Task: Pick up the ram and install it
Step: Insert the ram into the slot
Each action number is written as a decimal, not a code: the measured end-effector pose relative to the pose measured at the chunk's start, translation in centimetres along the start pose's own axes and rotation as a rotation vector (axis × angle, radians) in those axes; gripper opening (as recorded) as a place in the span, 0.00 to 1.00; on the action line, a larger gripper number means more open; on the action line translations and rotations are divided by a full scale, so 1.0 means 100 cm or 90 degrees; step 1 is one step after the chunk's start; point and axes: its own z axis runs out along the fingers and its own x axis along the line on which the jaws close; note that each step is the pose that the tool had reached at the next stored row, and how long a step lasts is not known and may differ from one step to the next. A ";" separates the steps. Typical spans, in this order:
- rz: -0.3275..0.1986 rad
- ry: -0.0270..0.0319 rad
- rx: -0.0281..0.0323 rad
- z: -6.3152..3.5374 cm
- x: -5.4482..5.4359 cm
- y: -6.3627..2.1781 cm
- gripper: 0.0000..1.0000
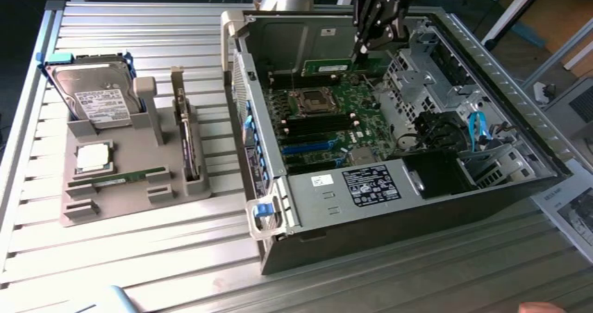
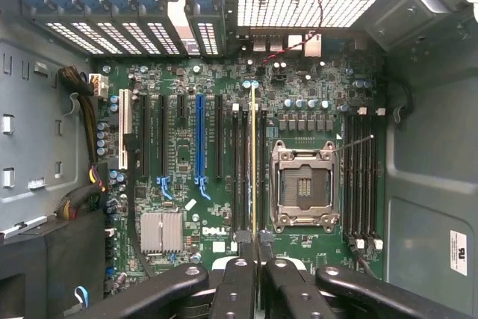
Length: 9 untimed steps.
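Ram (image 2: 254,162) clamped edge-on between my fingers (image 2: 237,289), inside the open computer case (image 1: 282,32), above the motherboard (image 2: 187,207). Its edge runs along the memory slots (image 2: 240,177) beside the processor socket (image 2: 302,184), presumably held so to meet a slot squarely.

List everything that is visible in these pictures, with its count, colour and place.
table: one, silver slats, under everything
case: one, grey and black, open, exterior view's right
motherboard: one, green, inside the case
ram: two, green, one held above the motherboard, one in the holder
holder: one, grey, exterior view's left
hard drive: one, silver, white label, upright in the holder
processor chip: one, silver, flat in the holder
tool: one, black, shut on the ram
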 end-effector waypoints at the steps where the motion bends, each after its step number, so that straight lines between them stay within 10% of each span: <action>1: 0.000 0.0000 0.0000 0.0000 0.000 0.0000 0.12; 9: 0.000 0.0000 0.0000 0.0000 0.000 0.0000 0.12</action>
